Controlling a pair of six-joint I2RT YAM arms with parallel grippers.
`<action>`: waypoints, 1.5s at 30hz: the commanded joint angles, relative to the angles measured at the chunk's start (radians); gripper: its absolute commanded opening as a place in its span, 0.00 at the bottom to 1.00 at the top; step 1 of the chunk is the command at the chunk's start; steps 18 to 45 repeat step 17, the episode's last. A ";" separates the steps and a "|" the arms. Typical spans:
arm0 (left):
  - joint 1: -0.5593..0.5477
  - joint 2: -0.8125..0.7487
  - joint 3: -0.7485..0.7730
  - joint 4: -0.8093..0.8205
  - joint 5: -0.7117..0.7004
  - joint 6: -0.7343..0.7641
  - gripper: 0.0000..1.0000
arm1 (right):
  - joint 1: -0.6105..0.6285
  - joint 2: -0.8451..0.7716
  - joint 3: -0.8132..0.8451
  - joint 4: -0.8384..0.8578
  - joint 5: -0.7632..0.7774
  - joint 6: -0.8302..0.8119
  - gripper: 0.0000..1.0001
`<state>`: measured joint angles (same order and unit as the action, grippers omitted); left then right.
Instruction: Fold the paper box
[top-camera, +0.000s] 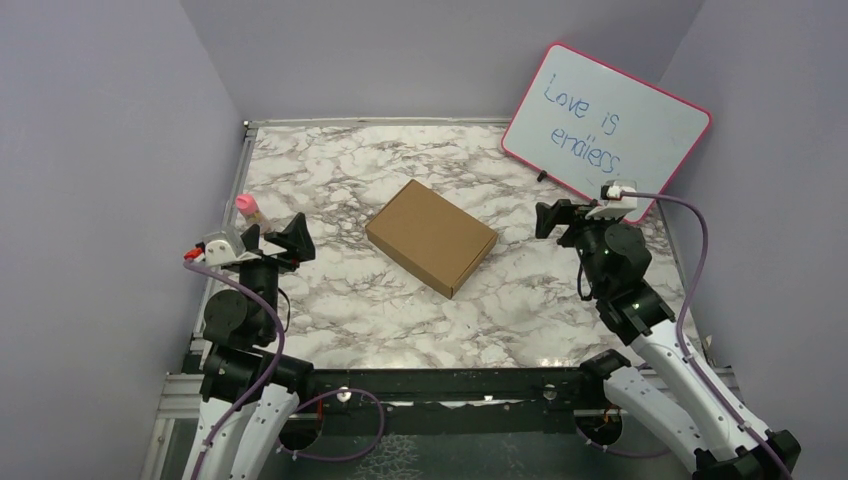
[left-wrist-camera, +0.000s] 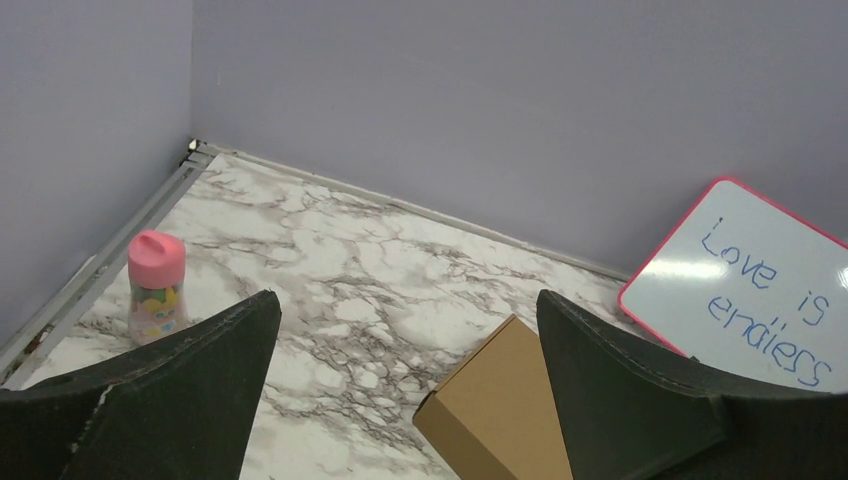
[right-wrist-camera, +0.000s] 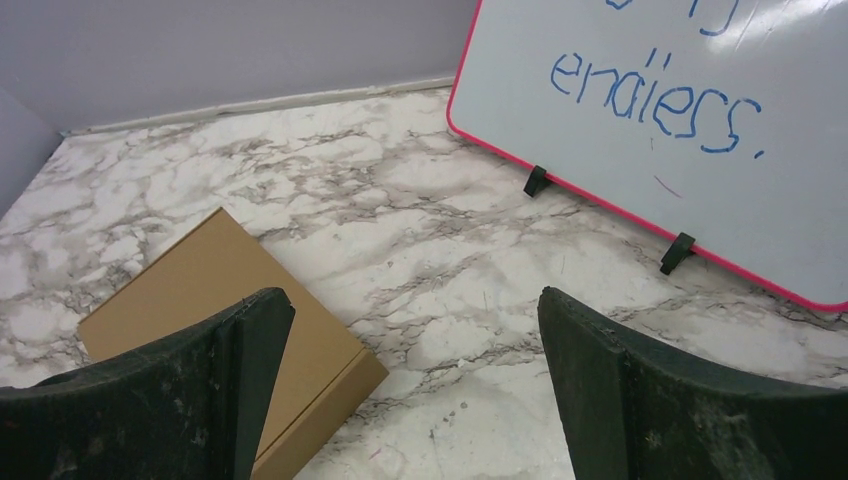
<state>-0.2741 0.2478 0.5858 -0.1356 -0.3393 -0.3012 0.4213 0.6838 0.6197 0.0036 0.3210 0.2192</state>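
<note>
The plain brown cardboard paper box (top-camera: 431, 237) lies flat near the middle of the white-and-grey marble-patterned table (top-camera: 330, 300), turned at an angle to the table's edges. It reads as a closed, shallow rectangular box: the lid sits flush, and no loose flap or slit shows in any view. The folding looks essentially done, though the pictures do not show whether the front tuck is fully seated.

That tuck is the main risk. If it is only half in, the lid could spring up once nothing presses on it. A further press brings its own trouble. The box is light and rests on a smooth surface, so a push off-centre would probably spin or slide it rather than seat the flap. A push on a corner could dent the cardboard.

A wide swing of the left arm could tip the small pink-capped bottle (top-camera: 248, 207), which stands near the table's left edge just beside that arm's wrist. On the other side, the pink-framed whiteboard (top-camera: 605, 125) leans on its clips close behind the right arm, and a careless lift there could knock it.

The left gripper (top-camera: 275, 240) hangs above the table left of the box, well apart from it. Its fingers are spread wide and hold nothing. The right gripper (top-camera: 562, 216) sits right of the box, equally wide, empty, and touching neither box nor board.
</note>
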 joint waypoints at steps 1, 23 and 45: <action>0.008 -0.002 0.000 0.020 0.011 0.021 0.99 | -0.003 0.007 -0.002 0.040 0.023 -0.024 1.00; 0.009 0.006 0.006 0.004 -0.044 0.014 0.99 | -0.003 0.026 -0.012 0.062 0.029 -0.030 1.00; 0.009 0.006 0.006 0.004 -0.044 0.014 0.99 | -0.003 0.026 -0.012 0.062 0.029 -0.030 1.00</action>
